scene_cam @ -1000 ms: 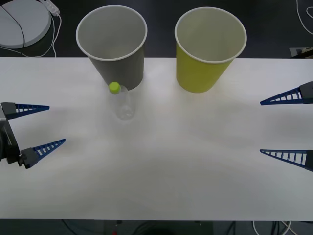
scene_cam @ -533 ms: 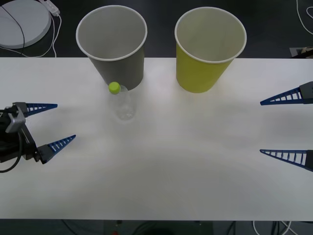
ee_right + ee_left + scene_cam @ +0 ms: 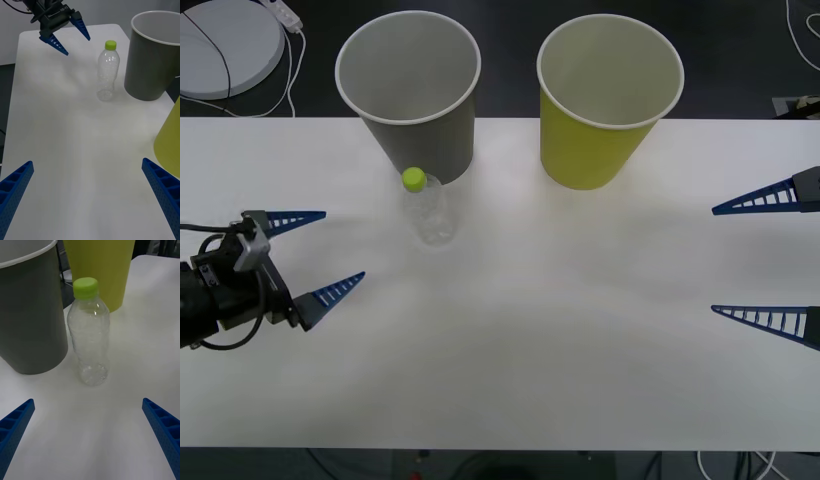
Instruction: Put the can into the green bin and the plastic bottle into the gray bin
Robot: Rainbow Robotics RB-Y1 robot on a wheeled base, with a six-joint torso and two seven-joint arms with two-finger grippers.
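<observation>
Since a second ago the left gripper (image 3: 317,253) has slid in from the table's left edge toward the plastic bottle (image 3: 435,211); nothing else has shifted. Its fingers are spread wide and hold nothing.

Largest to smallest:
- White table (image 3: 560,330): one.
- Gray bin (image 3: 412,90) at about 11 o'clock on the table, green bin (image 3: 606,96) at about 1 o'clock: two cups, both upright, standing apart, nothing visible inside.
- Left gripper near 9 o'clock, tips pointing toward 3 o'clock; right gripper (image 3: 765,257) parked at 3 o'clock, fully open, empty. Two grippers.
- Plastic bottle: one, upright, lime cap on, just in front of the gray bin toward 6 o'clock. From the left wrist camera it sits centred between the fingers, very close to the bin wall; whether they touch, cannot tell.
- Can: none seen on the table.

Step in hand, as I judge it: approach to the bottle, grasp not yet made. Next move calls for carrying on toward 3 o'clock until the fingers bracket the bottle body, closing gently since thin clear plastic will likely buckle, then lifting clear of the rim and releasing over the gray bin.
</observation>
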